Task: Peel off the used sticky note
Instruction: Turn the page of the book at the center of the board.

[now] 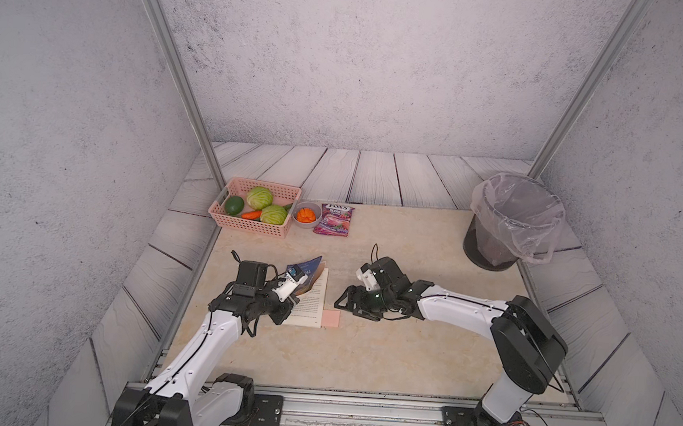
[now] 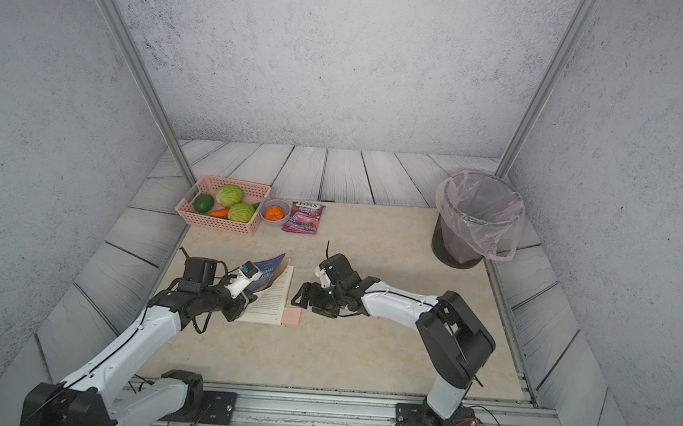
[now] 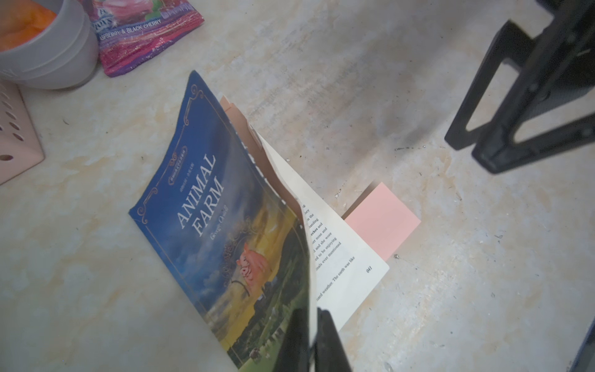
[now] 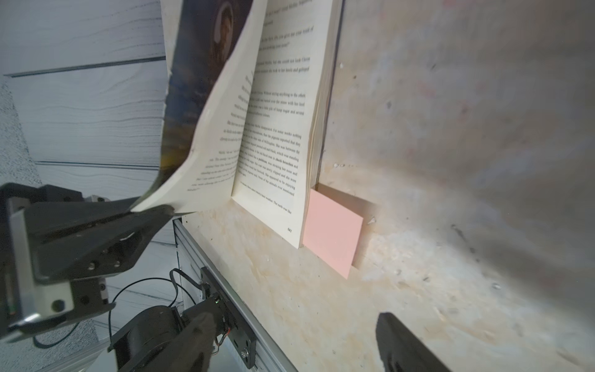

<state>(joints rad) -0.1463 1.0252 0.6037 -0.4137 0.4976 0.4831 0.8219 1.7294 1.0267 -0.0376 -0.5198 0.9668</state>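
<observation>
Left hand (image 3: 310, 320) clamps the cover of the blue paperback book (image 3: 209, 209); right hand (image 4: 294, 335) gapes empty
Pink square paper sticky note (image 1: 331, 318), lower centre, juts from the page edge; hasty tugging could tear that page

Plain pale-pink sticky note (image 3: 381, 220). Cover of book (image 3: 209, 209): deep blue sky, yellow-green fields, pink pig, white lettering. Pages cream, black print. Beige marbled surface (image 1: 404, 350). Pink perforated basket (image 1: 248, 227). Purple-magenta candy bag (image 1: 333, 219).
</observation>
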